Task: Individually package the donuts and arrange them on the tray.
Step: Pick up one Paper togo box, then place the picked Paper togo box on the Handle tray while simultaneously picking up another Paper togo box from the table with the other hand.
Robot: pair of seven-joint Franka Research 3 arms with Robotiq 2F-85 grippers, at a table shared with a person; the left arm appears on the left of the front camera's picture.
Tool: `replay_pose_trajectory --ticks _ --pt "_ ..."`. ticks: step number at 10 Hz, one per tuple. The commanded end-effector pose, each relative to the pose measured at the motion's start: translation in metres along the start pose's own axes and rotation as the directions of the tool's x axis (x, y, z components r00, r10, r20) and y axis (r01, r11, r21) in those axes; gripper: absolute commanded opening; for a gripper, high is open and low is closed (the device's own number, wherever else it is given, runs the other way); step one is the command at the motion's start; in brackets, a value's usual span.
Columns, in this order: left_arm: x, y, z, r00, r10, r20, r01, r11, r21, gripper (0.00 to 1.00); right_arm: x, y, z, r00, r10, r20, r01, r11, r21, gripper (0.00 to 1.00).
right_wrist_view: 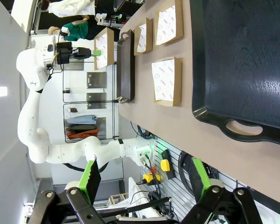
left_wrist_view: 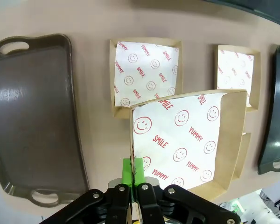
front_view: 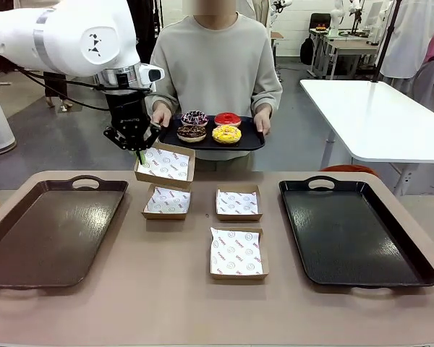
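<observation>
Driving this one remotely, here's what's bugging me. My left gripper is pinched fully shut on one thin side wall of a brown cardboard box lined with smiley-print white paper. It's holding the box in the air, tilted, just in front of the small black tray the person is holding out.

All four donuts sit on that tray, none boxed yet: the chocolate sprinkled donut, the dark purple sprinkled donut, the yellow sprinkled donut and the glossy red donut.

Risks as I see them:
- It's a one-wall grip. A donut landing on the far side could lever the box out of the pads or fold the cardboard.
- I can't tell whether the paper is caught in the pinch. If it isn't, it could slide out along with the donut.
- The box is close to the tray's rim, so a bump could jog the tray.
- Another lined cardboard box sits on the table near where I'd lower this one, and I could land on it.

My right gripper is wide open, holds nothing and sits well off to the side, so there's no backup.
</observation>
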State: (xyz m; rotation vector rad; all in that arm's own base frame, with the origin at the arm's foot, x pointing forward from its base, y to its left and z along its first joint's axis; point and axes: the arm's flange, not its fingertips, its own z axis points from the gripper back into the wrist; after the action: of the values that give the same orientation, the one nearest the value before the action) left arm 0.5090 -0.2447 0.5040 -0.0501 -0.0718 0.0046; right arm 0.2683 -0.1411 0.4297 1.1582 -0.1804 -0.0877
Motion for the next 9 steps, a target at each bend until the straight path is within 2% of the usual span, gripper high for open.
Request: replay_pose_trajectory --ticks 1,2,9 --pt "0.0007 0.0002 0.0017 0.999 -0.038 -0.029 0.038 0.999 0.005 0.0 0.0012 0.0014 -0.0006 1.0 0.004 0.005 -0.004 1.0 0.011 1.0" --pt "0.0 0.0 0.0 1.0 0.0 0.0 0.0 1.0 0.0 0.0 0.0012 0.0014 -0.0006 1.0 0.004 0.005 -0.004 1.0 0.011 1.0" --pt "0.0 0.0 0.0 1.0 0.0 0.0 0.0 1.0 0.0 0.0 0.0012 0.0014 -0.0006 1.0 0.004 0.005 -0.004 1.0 0.011 1.0"
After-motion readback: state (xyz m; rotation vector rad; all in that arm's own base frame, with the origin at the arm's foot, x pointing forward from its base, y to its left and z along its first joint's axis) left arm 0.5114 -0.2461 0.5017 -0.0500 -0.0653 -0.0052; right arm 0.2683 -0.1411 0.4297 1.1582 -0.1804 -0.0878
